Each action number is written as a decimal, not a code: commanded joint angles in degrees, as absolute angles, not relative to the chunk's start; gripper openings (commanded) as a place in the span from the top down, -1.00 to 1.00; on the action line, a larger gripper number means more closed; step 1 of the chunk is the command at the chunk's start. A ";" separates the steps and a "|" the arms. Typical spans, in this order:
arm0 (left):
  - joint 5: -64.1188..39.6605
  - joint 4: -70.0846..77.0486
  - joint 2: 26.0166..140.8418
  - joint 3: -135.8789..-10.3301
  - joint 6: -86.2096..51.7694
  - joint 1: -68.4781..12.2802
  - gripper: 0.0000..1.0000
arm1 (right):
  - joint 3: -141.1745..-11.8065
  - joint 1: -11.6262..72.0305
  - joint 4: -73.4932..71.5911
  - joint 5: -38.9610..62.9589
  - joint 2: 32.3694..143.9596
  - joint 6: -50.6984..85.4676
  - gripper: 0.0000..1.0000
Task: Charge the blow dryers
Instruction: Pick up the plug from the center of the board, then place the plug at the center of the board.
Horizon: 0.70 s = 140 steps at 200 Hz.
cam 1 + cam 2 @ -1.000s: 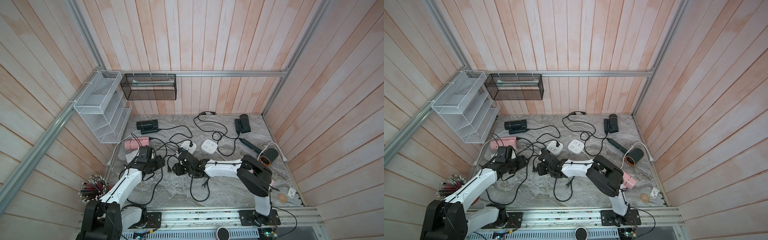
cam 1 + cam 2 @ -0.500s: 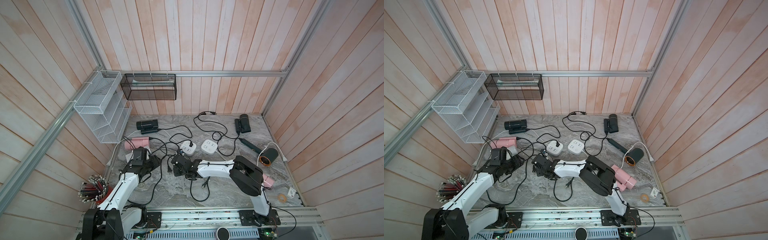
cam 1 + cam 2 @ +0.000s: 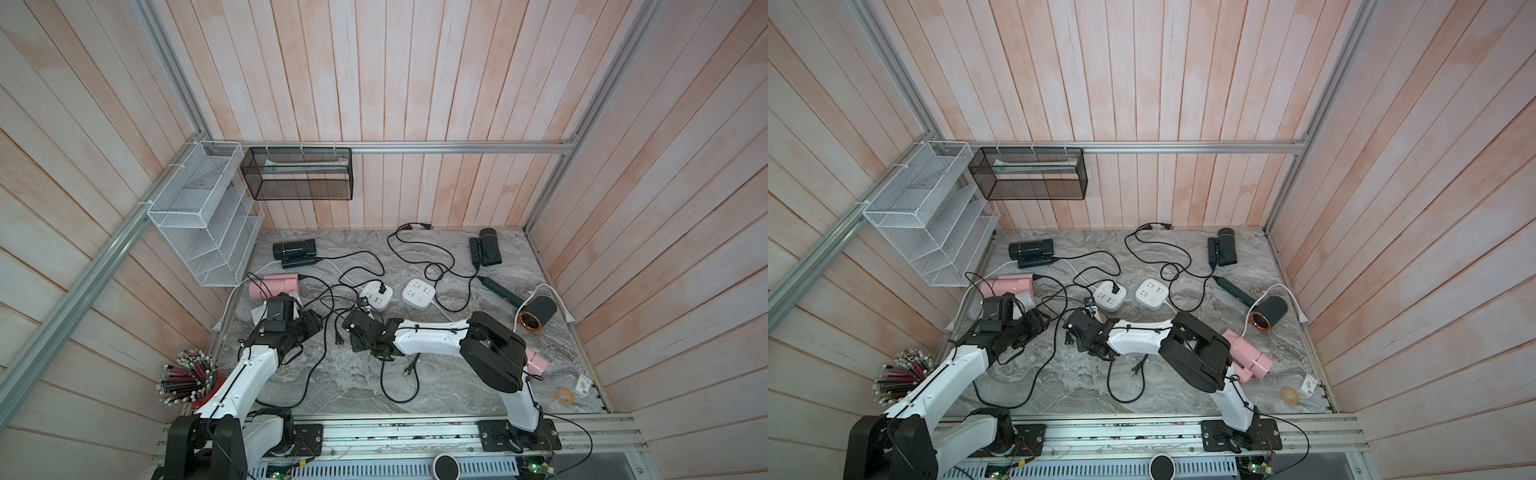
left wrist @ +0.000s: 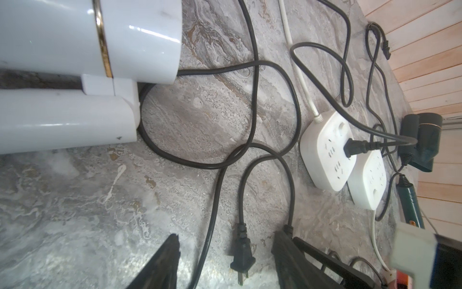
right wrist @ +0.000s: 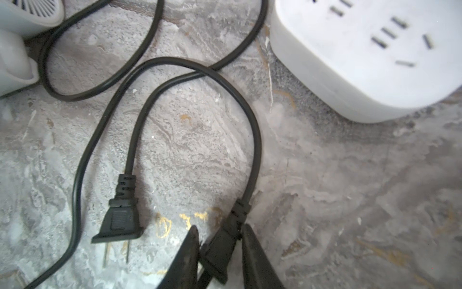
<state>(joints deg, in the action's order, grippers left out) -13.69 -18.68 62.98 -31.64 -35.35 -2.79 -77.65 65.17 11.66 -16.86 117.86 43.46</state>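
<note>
Compact barrel-shaped blow dryers (image 3: pixel 294 250) with folding handles are scattered over the grey marble counter (image 3: pixel 449 399): pink dryer (image 3: pixel 274 286) and glossy light grey dryer (image 4: pixel 87 50) are seen far left, beside the left hand (image 4: pixel 227 236), spread wide near a loose plug (image 4: pixel 242 257); a black plug (image 5: pixel 217 250) is pinched by the right hand (image 5: pixel 220 226); second pink dryer (image 3: pixel 1246 353) lies far right. Pale plank walls (image 3: pixel 415 83) all around

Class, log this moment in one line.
right pincer: shut on plug | left pincer: open, empty | spare plug: loose on table
</note>
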 commanded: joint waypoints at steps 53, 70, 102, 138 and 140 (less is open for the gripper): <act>-14.49 -18.17 62.74 -31.85 -35.77 -2.46 -0.26 | -63.81 67.19 1.98 -13.73 103.51 34.02 0.57; -14.42 -18.21 62.76 -31.83 -35.86 -2.38 -0.26 | -61.69 68.89 0.93 -13.24 101.10 32.65 0.58; -14.23 -18.11 63.23 -31.91 -35.77 -2.42 -0.26 | -58.20 73.16 -2.96 -9.79 98.76 30.23 0.57; -16.28 -17.96 66.17 -33.82 -33.22 -2.39 -0.22 | -56.19 76.88 -5.53 -5.18 98.58 29.51 0.58; -16.46 -17.87 66.40 -33.90 -33.09 -2.40 -0.22 | -55.99 76.96 -5.78 -4.92 98.54 29.53 0.58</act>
